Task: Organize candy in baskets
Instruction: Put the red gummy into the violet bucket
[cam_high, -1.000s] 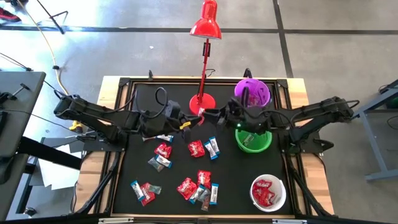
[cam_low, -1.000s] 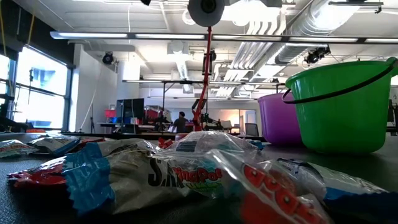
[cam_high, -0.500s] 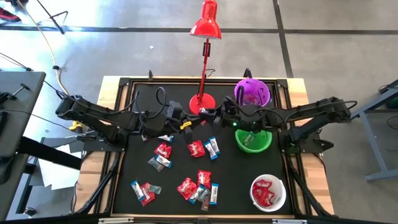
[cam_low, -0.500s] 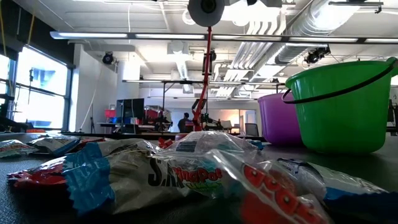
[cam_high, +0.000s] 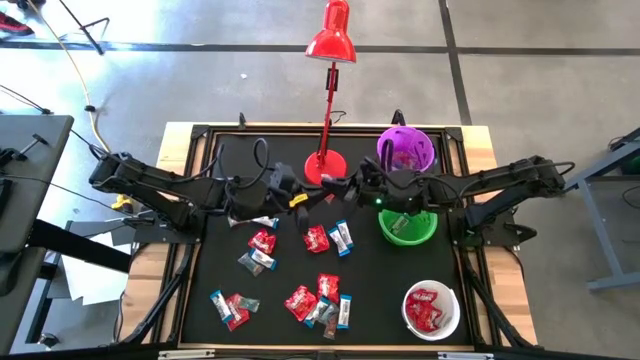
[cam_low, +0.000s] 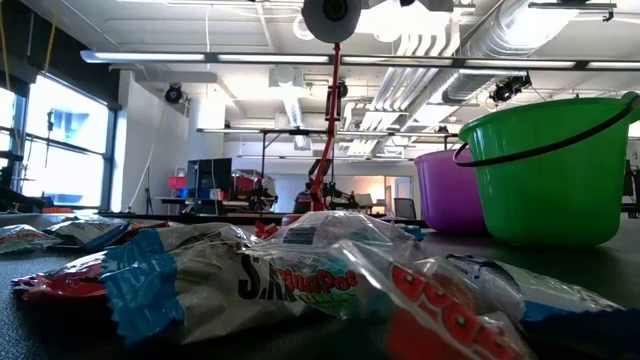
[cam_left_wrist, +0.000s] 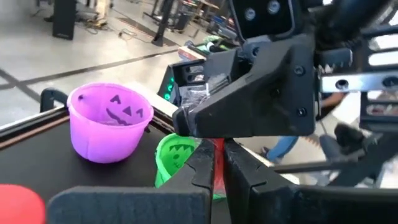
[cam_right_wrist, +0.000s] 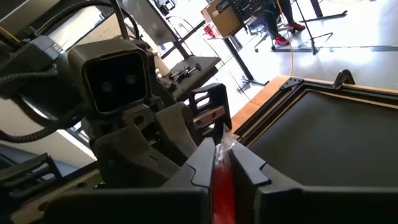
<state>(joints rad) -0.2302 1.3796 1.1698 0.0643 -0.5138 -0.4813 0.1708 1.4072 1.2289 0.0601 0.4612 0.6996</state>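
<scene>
My two grippers meet in the air over the far middle of the black mat, beside the red lamp's base (cam_high: 325, 167). My left gripper (cam_high: 316, 193) (cam_left_wrist: 216, 155) and my right gripper (cam_high: 343, 186) (cam_right_wrist: 222, 158) point at each other, both shut on one red candy (cam_right_wrist: 221, 180). Several more candies (cam_high: 316, 238) lie loose on the mat. The purple basket (cam_high: 405, 150) stands at the far right, with the green basket (cam_high: 407, 225) nearer. At the near right, the white basket (cam_high: 431, 308) holds red candies. My left gripper pinches the red candy (cam_left_wrist: 216, 173) between its two fingers, coming level from the table's left. The candy is lifted clear of the mat. My right gripper pinches the same candy's red body (cam_right_wrist: 221, 177) between its two fingers, coming level from the table's right. The wrapper's clear crimped end (cam_right_wrist: 225, 144) sticks out past the fingertips.
The red desk lamp (cam_high: 332, 35) rises just behind the grippers, its stem (cam_high: 328, 100) leaning toward the far edge. A raised black frame (cam_high: 200, 135) borders the mat. In the low view, candies (cam_low: 300, 280) fill the foreground before the green basket (cam_low: 550, 170).
</scene>
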